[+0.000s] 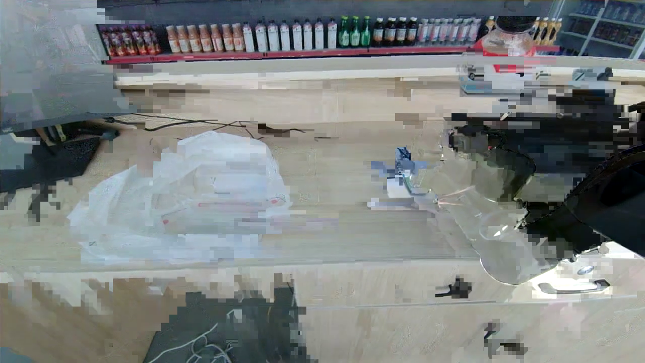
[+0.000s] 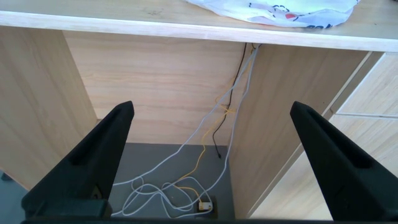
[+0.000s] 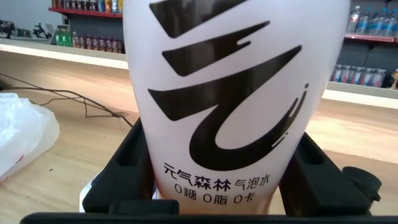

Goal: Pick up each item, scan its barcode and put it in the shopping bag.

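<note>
Right gripper [image 3: 221,186] pinches a white-labelled drink bottle [image 3: 230,81] between its two black fingers, out at 3 o'clock over the wooden counter [image 1: 342,217]. Across at 9 o'clock the crumpled white shopping bag [image 1: 191,201] lies on the countertop. Left gripper [image 2: 211,109] hangs spread wide above the counter's height, facing loose cables [image 2: 186,180] in the cubby underneath.
</note>
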